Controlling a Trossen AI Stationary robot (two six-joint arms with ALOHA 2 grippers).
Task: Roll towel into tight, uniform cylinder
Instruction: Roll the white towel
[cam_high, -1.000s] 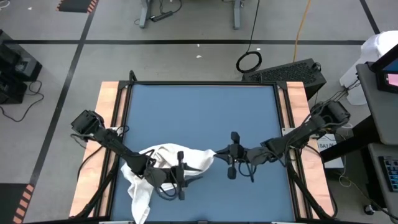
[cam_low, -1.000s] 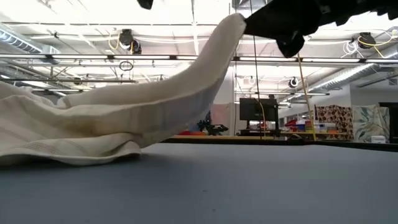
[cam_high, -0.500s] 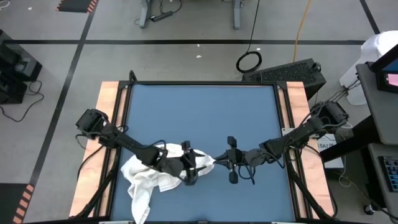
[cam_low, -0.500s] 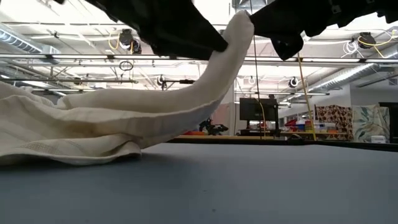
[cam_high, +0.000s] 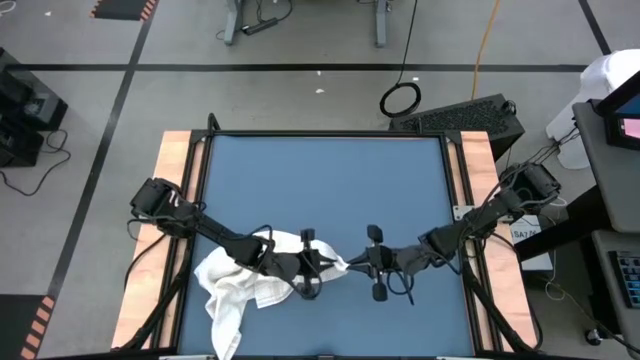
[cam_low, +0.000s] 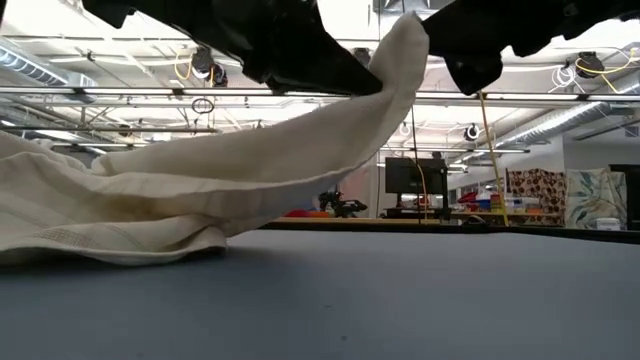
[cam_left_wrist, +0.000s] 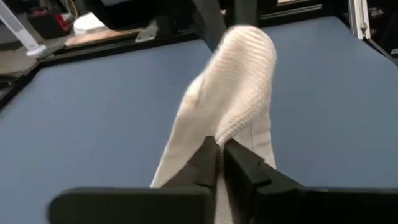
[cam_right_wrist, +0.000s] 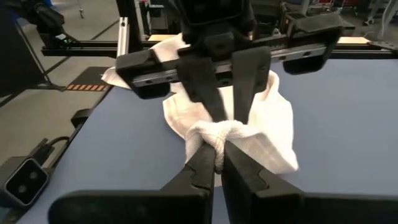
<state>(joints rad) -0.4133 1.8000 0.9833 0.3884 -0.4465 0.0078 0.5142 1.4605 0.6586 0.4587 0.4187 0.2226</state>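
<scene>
Towel, a thin white crumpled cloth, is now being pinched at its lifted corner by both the newly closed left gripper and right gripper, readying it for spreading flat before rolling.

The towel, white with a ribbed weave, lay crumpled near the front left of the blue surface. One end rose off the surface in a taut slope, pinched to a bunched tip.
</scene>
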